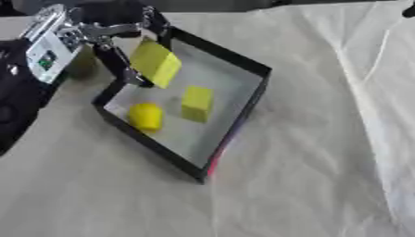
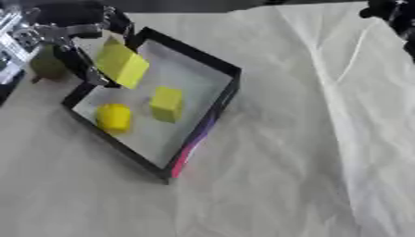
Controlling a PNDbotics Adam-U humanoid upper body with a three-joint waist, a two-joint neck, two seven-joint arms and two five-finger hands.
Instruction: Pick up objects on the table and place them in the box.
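Left robot hand (image 1: 122, 34) at far left, fingers curled around a yellow block (image 1: 155, 62), held tilted over the far-left corner of the black box (image 1: 243, 109). Inside the box: yellow cube (image 1: 197, 103) and rounded yellow object (image 1: 146, 116), apart. Cloth-covered worktop (image 1: 324, 162) lies open to the right and near. Right robot hand (image 2: 395, 16) at the far-right corner, fingers unclear.

Yellow block (image 1: 155, 62), yellow cube (image 1: 197, 102) and yellow round piece (image 1: 146, 116); black box (image 1: 243, 109), grey inside.
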